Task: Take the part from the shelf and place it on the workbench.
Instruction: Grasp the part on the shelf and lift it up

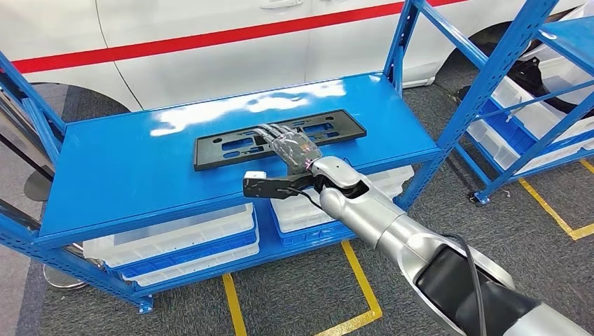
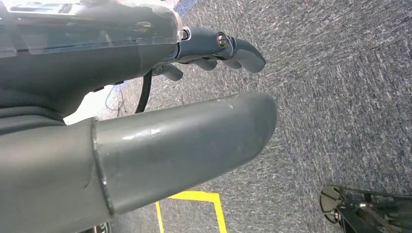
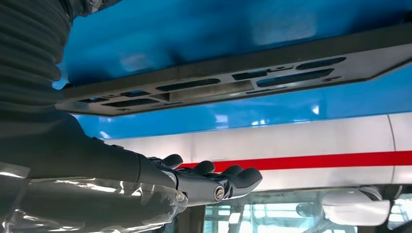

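Note:
The part is a flat black plate frame (image 1: pixel 231 147) with slots, lying on the blue top shelf (image 1: pixel 126 168) near its middle. My right hand (image 1: pixel 293 148) reaches over the right half of the frame with its fingers stretched out and nothing in them. In the right wrist view the frame (image 3: pixel 243 77) lies flat on the blue board, and a gap separates it from the right hand (image 3: pixel 204 182). My left hand (image 2: pixel 121 73) hangs over grey carpet, holding nothing, fingers loosely bent and thumb apart.
White bins (image 1: pixel 182 241) sit on the lower shelf. Blue uprights (image 1: pixel 403 42) rise at the shelf's back right corner. A second blue rack (image 1: pixel 532 91) with bins stands at the right. A white car (image 1: pixel 210 49) with a red stripe is behind. Yellow lines (image 1: pixel 364 280) mark the floor.

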`<move>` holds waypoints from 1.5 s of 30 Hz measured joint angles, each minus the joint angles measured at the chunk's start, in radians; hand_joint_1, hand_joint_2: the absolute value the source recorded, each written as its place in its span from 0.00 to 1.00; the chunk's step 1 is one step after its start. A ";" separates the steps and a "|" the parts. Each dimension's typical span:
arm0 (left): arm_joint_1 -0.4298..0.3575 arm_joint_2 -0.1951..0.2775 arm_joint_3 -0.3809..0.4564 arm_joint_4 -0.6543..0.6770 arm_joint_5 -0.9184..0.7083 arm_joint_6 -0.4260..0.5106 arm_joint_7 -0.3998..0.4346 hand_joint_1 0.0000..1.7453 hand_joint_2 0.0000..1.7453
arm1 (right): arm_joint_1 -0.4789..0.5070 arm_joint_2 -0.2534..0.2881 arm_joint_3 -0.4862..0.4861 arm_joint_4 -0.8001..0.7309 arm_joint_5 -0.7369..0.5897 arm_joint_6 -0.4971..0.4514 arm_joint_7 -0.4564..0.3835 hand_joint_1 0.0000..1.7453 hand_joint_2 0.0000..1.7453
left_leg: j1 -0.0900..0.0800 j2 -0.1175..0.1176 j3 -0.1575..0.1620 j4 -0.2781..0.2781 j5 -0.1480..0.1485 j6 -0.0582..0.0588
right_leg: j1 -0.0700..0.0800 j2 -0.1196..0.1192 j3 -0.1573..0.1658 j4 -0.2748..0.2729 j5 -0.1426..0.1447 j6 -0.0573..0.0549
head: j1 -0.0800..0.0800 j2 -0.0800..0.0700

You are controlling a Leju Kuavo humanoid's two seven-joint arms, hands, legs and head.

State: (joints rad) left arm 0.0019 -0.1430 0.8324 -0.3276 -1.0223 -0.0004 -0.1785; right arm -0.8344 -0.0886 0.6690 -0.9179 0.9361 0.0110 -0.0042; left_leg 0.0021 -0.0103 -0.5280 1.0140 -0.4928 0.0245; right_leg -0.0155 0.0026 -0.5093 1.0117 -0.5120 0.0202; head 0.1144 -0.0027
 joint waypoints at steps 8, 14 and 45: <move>0.003 -0.007 0.001 -0.012 -0.016 -0.006 0.000 0.00 0.00 | -0.039 0.036 0.004 0.097 0.037 -0.028 0.022 0.00 1.00 | 0.000 0.000 0.000 0.000 0.000 0.000 | 0.000 0.000 0.000 0.000 0.000 0.000 | 0.000 0.000; 0.007 -0.022 0.005 -0.032 -0.045 -0.017 0.000 0.00 0.00 | -0.090 0.067 0.013 0.217 0.140 -0.137 0.066 0.00 1.00 | 0.000 0.000 0.000 0.000 0.000 0.000 | 0.000 0.000 0.000 0.000 0.000 0.000 | 0.000 0.000; 0.010 -0.041 0.062 -0.064 -0.081 -0.039 0.011 0.00 0.00 | -0.140 0.086 0.012 0.456 0.256 -0.147 0.123 0.00 1.00 | 0.000 0.000 0.000 0.001 0.000 0.000 | 0.000 0.000 -0.001 0.000 0.000 0.000 | 0.000 0.000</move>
State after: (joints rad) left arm 0.0123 -0.1836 0.8947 -0.3914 -1.1030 -0.0391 -0.1671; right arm -0.9746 -0.0022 0.6807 -0.4623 1.1917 -0.1361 0.1184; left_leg 0.0020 -0.0105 -0.5281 1.0146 -0.4926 0.0243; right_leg -0.0156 0.0026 -0.5099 1.0118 -0.5120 0.0202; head 0.1144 -0.0028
